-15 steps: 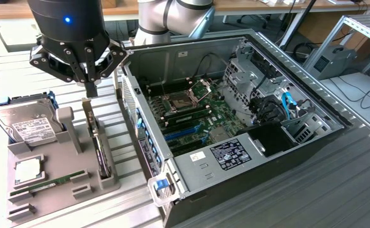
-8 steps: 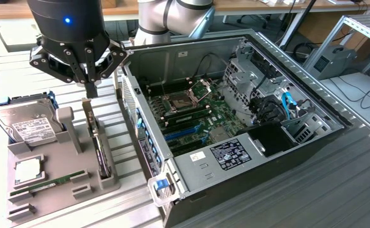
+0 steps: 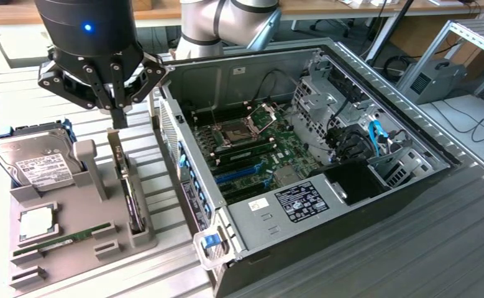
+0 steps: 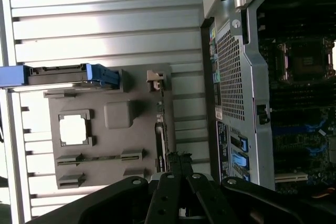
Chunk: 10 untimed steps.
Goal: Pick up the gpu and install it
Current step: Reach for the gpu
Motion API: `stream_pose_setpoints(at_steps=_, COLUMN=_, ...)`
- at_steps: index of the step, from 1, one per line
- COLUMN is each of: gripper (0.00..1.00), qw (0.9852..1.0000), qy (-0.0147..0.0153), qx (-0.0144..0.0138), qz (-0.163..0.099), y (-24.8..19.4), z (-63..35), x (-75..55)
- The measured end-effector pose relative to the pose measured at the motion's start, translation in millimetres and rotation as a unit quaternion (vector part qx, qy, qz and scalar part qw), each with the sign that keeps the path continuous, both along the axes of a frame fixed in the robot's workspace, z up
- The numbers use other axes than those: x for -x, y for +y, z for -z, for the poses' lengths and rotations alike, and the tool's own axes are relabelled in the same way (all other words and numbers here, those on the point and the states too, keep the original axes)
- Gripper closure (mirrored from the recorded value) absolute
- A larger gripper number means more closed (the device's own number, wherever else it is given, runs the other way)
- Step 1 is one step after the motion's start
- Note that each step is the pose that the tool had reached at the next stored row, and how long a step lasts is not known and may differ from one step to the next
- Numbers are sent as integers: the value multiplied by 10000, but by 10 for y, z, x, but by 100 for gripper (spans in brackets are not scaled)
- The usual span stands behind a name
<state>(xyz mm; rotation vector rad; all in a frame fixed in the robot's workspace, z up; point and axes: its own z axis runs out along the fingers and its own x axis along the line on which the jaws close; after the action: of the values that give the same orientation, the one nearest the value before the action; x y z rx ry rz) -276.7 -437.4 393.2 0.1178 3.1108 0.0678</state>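
Exterior view: gripper (image 3: 119, 118) hangs at about 10 o'clock in the frame, fingers pointing straight down and drawn together into a single dark tip, nothing between them. Directly under it, at 6 o'clock from the tip, the gpu (image 3: 129, 186) stands on its long edge in a slot of the grey parts tray (image 3: 80, 214). Tip and card look apart, with a gap of open air above the card's far end. The wrist view agrees: the gripper (image 4: 178, 163) has its closed fingers lined over the thin edge of the gpu (image 4: 161, 140), which runs along the tray side nearest the computer case. Other tray stock untouched: hard drive (image 3: 35, 164) in its blue caddy at 10 o'clock from the card, a square silver processor (image 3: 36, 222) at 8 o'clock and a narrow green memory stick (image 3: 59, 239) just below that. The open computer case (image 3: 308, 261) sits at 3 o'clock from the tray, motherboard (image 3: 250, 146) exposed, blue expansion slots (image 3: 240, 176) bare as far as can be made out. Judgement on progress: very early. Card not gripped, not lifted; arm merely positioned over it. The grasp, carry and seating in the case all remain.
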Motion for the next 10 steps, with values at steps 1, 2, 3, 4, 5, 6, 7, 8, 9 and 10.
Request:
stream_pose_setpoints(at_steps=1, gripper=89, qw=10000, qy=0, qx=0, qz=-1, y=-1, z=0, x=4)
stream_pose_setpoints(at_steps=2, gripper=89, qw=10000, qy=0, qx=1, qz=0, y=-2, z=0, x=9)
stream_pose_setpoints(at_steps=3, gripper=89, qw=10000, qy=0, qx=0, qz=0, y=-2, z=0, x=15)
stream_pose_setpoints(at_steps=4, gripper=89, qw=10000, qy=0, qx=0, qz=0, y=-4, z=0, x=25)
stream_pose_setpoints(at_steps=5, gripper=89, qw=10000, qy=0, qx=0, qz=0, y=-5, z=1, x=33)
stream_pose_setpoints(at_steps=6, gripper=89, qw=10000, qy=0, qx=0, qz=0, y=-6, z=1, x=44)
stream_pose_setpoints(at_steps=7, gripper=89, qw=10000, qy=0, qx=0, qz=0, y=-7, z=1, x=55)
stream_pose_setpoints(at_steps=8, gripper=89, qw=10000, qy=0, qx=0, qz=0, y=-9, z=1, x=65)
stream_pose_setpoints(at_steps=9, gripper=89, qw=10000, qy=0, qx=0, qz=0, y=-9, z=2, x=72)
stream_pose_setpoints(at_steps=10, gripper=89, qw=10000, qy=0, qx=0, qz=0, y=-11, z=2, x=83)
